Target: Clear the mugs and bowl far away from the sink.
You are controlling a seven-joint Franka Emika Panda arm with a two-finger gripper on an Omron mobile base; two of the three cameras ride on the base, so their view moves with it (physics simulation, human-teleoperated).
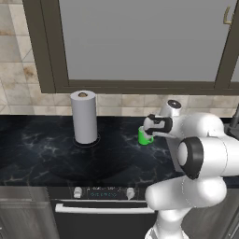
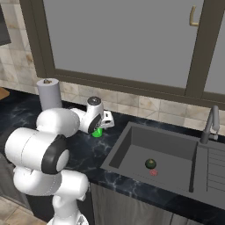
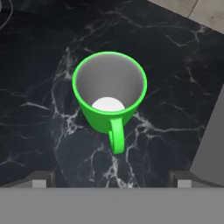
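**On black marble desk: green mug near open hand**

Below a wide window and tiled wall, dark veined desk (image 1: 42,154) with paper-towel roll (image 1: 84,116) left, grey sink (image 2: 162,154) and faucet (image 2: 210,125) right. Just left of sink rim, upright green mug (image 3: 109,100), handle toward camera. Above and off to its handle side, hand (image 3: 111,183), fingertips spread wide, grasping nothing, apart from mug.

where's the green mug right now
The green mug stands upright on the dark counter, between the paper-towel roll and the sink, just ahead of and below the open gripper.
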